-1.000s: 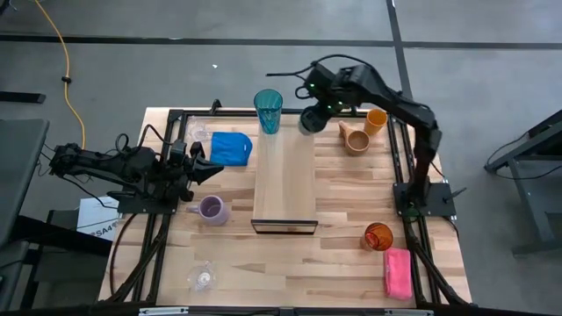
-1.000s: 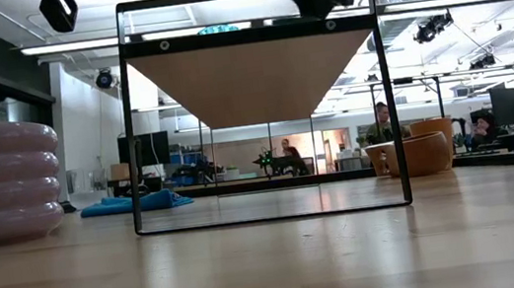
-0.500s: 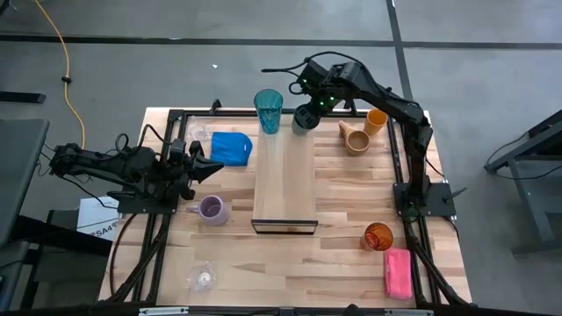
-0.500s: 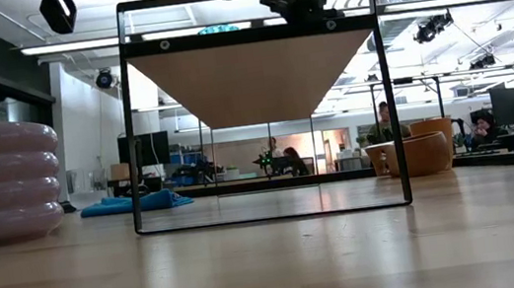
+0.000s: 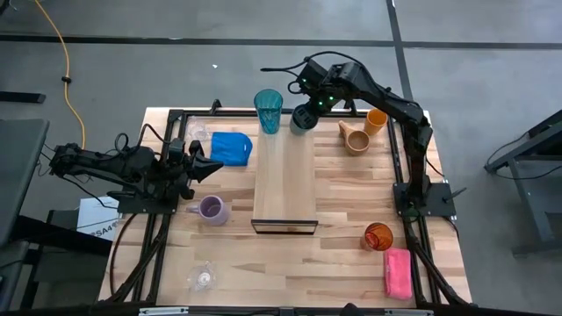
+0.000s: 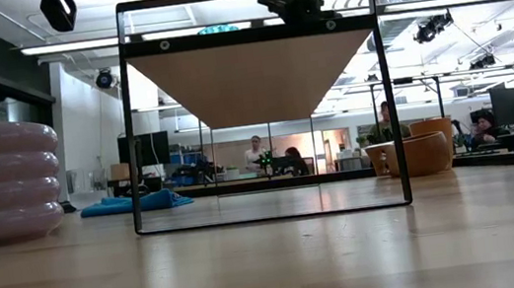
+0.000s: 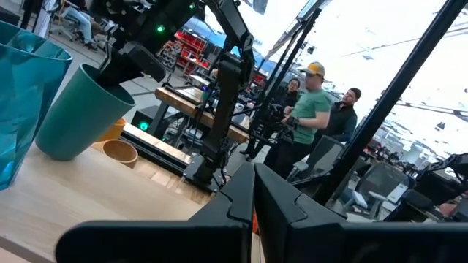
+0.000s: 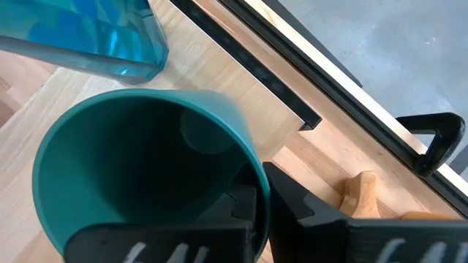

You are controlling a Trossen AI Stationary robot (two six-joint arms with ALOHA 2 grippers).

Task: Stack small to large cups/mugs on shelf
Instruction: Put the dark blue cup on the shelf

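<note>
The light-wood shelf (image 5: 284,180) stands mid-table. The tall teal tumbler (image 5: 269,111) stands upright on the shelf's far end. My right gripper (image 8: 259,201) is shut on the dark green cup (image 5: 302,119) just right of the tumbler, over the shelf's far right corner. The cup also shows tilted in the left wrist view (image 7: 77,113). My left gripper (image 5: 213,167) is shut and empty, left of the shelf near the blue cloth (image 5: 230,147). The lavender mug (image 5: 211,209) stands on the table in front of it. My right gripper holds the green cup by its rim (image 8: 252,183), one finger inside the cup and one outside. The fingers come from above and from the table's right, slanting down. The cup is tilted, mouth toward the gripper, its base (image 7: 58,150) at the shelf board; I cannot tell whether it touches.
The tan mug (image 5: 355,139) and the orange cup (image 5: 377,121) stand at the far right. The red cup (image 5: 378,236) and pink sponge (image 5: 398,272) are near right. Clear glasses stand at near left (image 5: 203,277) and far left (image 5: 198,133).
My right gripper has carried the green cup a little toward the table's left, from beside the shelf's far right corner to over it, closer to the teal tumbler. In the last half second it has kept nearly still.
</note>
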